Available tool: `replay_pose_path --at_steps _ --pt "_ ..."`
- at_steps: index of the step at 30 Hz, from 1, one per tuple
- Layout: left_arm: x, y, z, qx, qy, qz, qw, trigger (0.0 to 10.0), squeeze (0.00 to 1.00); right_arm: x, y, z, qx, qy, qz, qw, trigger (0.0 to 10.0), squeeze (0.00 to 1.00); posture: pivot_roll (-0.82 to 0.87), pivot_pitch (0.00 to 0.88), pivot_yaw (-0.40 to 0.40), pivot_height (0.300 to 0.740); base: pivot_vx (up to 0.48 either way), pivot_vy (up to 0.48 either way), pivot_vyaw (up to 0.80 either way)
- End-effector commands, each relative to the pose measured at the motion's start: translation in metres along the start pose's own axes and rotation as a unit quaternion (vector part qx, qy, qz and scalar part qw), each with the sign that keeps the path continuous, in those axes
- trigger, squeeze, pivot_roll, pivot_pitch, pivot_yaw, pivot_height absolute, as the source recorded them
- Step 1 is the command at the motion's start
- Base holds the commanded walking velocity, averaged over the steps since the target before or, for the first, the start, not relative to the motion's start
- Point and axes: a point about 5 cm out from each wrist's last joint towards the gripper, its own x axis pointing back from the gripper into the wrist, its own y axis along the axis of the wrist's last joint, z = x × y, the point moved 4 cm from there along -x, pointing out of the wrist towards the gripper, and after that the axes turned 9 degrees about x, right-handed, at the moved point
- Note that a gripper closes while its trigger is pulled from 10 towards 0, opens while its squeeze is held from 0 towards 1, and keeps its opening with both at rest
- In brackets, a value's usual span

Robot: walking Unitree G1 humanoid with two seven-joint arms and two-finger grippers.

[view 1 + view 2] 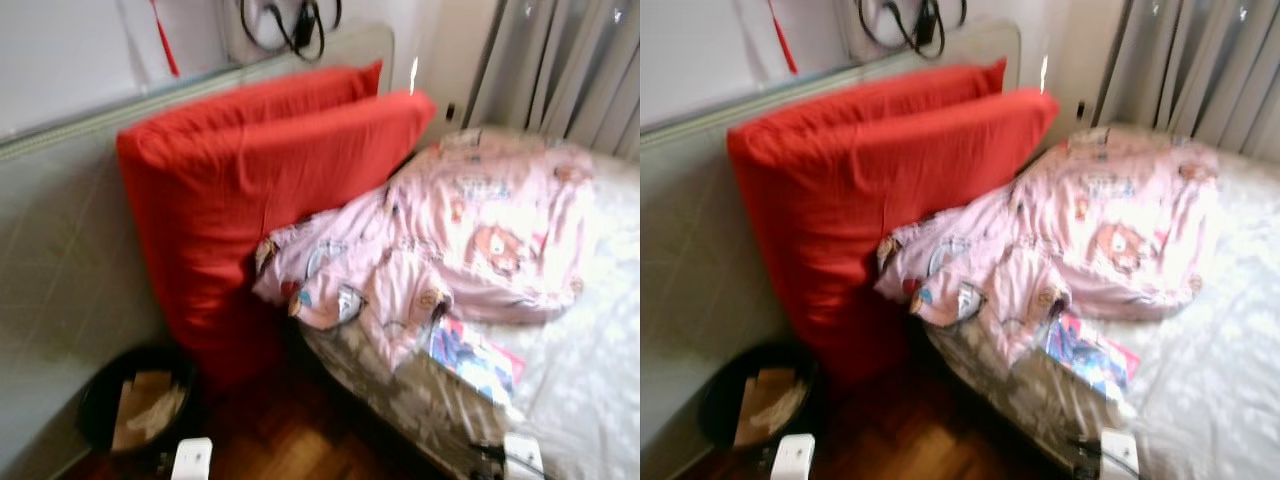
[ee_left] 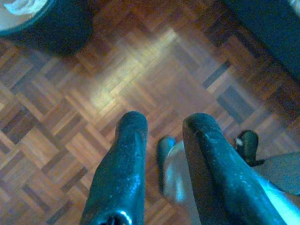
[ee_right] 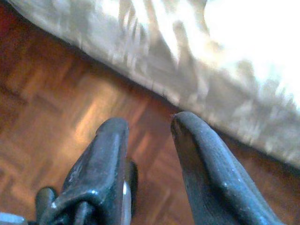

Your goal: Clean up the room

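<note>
Judging from the present layout, the tidying task is at an early stage and no item is in hand. The pink blanket (image 1: 470, 235) lies crumpled across the head end of the bed (image 1: 590, 390), its lower edge spilling toward the bed's side. A folded red mattress stands on edge between the headboard and the blanket, touching it. A colourful booklet (image 1: 475, 360) rests on the sheet just beside the blanket's lower edge. A dark bin (image 1: 135, 405) stands on the parquet floor (image 2: 140, 75) near the mattress and holds paper or card scraps.

The left pincer (image 2: 161, 159) hangs low over the floor, its fingers parted with a narrow gap and holding nothing; the bin's rim appears at the corner of its wrist view. The right pincer (image 3: 150, 159) hangs beside the bed's edge, likewise slightly parted and empty.

Remaining work, as estimated: spreading or folding the blanket, laying the mattress flat, and removing the booklet. The head views are blurred, so finer clutter cannot be assessed.
</note>
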Motion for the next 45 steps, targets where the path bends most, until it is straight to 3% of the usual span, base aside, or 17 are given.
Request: replay_pose_path --at_steps 1,16,23,45 --pt "0.0022 0.0016 0.0171 -0.001 0.02 -0.002 1.0 10.0 0.0 -0.0035 0.0103 0.0123 -0.002 0.014 -0.015 1.0 10.0 0.0 0.1 0.0 -0.004 0.74 0.386 0.0 0.0" --pt "0.0021 0.0031 0.0152 0.005 0.013 -0.008 1.0 10.0 0.0 -0.0034 0.0087 0.0115 -0.008 0.011 -0.01 1.0 10.0 0.0 0.1 0.0 -0.004 0.74 0.252 0.0 -0.07" --pt "0.0024 0.0076 0.0158 0.015 0.017 -0.027 0.999 10.0 0.0 -0.0034 0.0087 0.0113 -0.015 0.009 -0.011 1.0 10.0 0.0 0.11 0.0 -0.003 0.74 0.0 0.0 -0.73" --pt "0.0027 0.0054 0.0153 0.011 0.014 -0.025 1.0 10.0 0.0 -0.003 0.0067 0.0118 -0.004 0.014 -0.008 1.0 10.0 0.0 0.11 0.0 -0.005 0.74 0.0 0.0 -0.73"
